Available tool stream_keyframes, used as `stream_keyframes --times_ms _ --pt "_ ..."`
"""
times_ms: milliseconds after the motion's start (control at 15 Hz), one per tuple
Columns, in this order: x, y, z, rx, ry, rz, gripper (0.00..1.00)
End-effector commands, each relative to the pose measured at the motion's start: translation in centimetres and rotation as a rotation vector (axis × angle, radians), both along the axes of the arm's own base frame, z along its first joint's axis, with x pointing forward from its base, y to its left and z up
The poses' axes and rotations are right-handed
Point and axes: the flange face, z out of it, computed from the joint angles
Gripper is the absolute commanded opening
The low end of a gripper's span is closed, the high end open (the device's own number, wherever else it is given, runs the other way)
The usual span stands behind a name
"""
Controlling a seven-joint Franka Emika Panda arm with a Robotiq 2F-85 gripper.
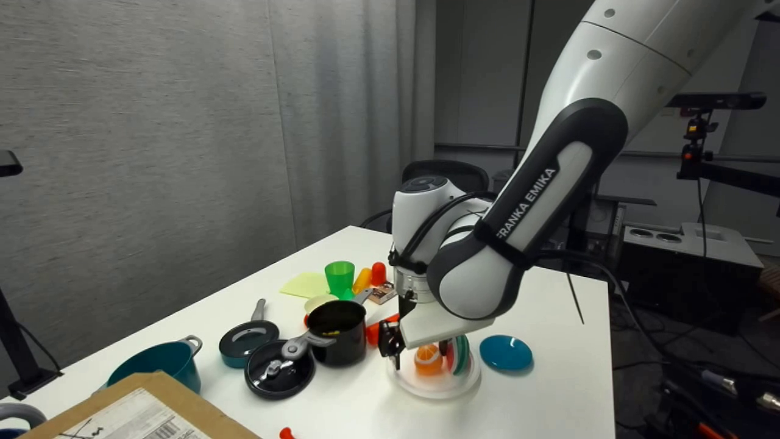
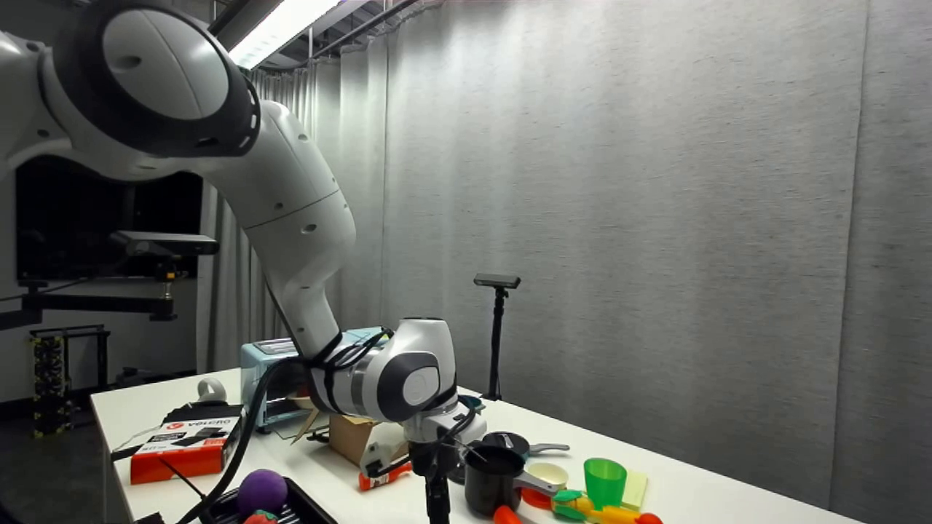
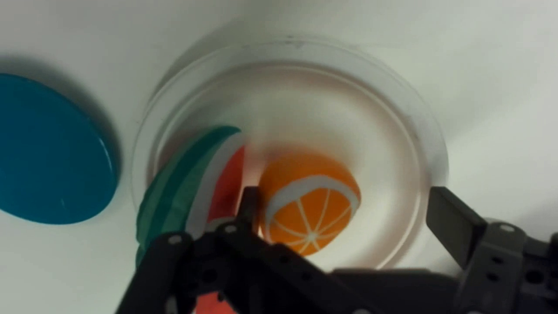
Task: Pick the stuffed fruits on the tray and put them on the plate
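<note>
Table (image 2: 342, 473): tray (image 2: 309, 501) only in an exterior view

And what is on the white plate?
A toy orange and a watermelon slice. In the wrist view, the hand hides part of the slice and of the plate.

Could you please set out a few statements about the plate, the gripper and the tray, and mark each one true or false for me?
1) The stuffed orange lies on the white plate. True.
2) The gripper is over the plate. True.
3) Its jaws are shut on the orange. False: they stand open.
4) The orange is the only stuffed fruit on the plate. False: a stuffed watermelon slice is there too.
5) In an exterior view, a purple stuffed fruit sits on the black tray. True.
6) That tray holds nothing else. False: part of a red stuffed fruit shows there, cut off by the picture's edge.
</note>
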Motion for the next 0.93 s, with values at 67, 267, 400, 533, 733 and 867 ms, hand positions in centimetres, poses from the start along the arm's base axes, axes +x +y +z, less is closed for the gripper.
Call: stream_keyframes --times_ms 67,267,400,533,733,867 --pt "-0.3 3.0 1.2 0.161 0.09 0.161 1.0" --pt "-0.7 5.0 3.0 0.279 0.136 0.275 1.0" --pt "-0.9 5.0 4.2 0.339 0.207 0.348 1.0" --pt "-1.2 4.6 5.2 0.38 0.292 0.419 1.0" --pt "-1.6 4.4 5.7 0.428 0.369 0.474 1.0" --pt "-2.3 7.1 4.7 0.465 0.337 0.449 1.0"
